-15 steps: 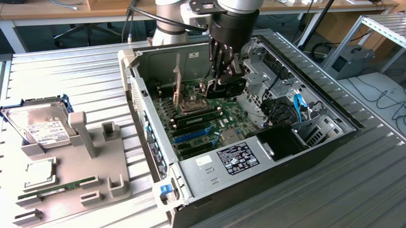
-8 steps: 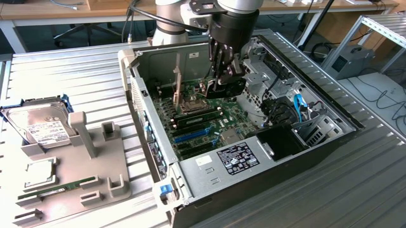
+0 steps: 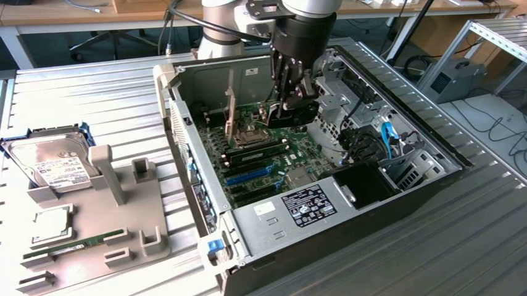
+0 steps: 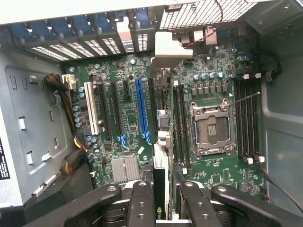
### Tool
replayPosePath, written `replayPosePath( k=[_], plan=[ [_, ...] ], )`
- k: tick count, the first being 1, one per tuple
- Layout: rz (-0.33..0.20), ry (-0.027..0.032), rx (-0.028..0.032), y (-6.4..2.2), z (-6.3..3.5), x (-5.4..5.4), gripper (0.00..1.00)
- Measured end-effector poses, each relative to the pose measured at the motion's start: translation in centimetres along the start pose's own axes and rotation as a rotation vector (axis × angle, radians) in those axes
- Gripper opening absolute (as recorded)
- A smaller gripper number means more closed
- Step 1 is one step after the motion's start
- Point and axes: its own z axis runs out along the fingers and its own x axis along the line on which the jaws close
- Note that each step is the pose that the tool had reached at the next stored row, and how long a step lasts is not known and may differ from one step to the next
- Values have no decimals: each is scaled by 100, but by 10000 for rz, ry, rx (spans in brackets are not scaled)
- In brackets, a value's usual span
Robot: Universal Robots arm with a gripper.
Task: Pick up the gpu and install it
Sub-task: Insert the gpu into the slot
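Hand (image 4: 161, 198) grips the gpu (image 4: 159, 156) upright inside the computer case (image 3: 428, 179). Below the hand waits the blue slot (image 4: 141, 109). Card should stay straight and line up first.

No wording can be made out with certainty anywhere in the scene, except the letters 'nvi' on the black card. In the exterior view, a black label (image 3: 309, 205) with white print and small symbols sits on the silver power supply box at lower centre, and a white label (image 3: 61, 170) covers the hard drive at the left edge; neither can be read. In the wrist view, a small green logo (image 4: 158, 212) marks the black card at bottom centre.
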Motion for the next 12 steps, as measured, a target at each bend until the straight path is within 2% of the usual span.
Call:
replayPosePath(
  k=[12],
  plan=[
    [-397,-15,-10,0,3,0,26]
  ],
)
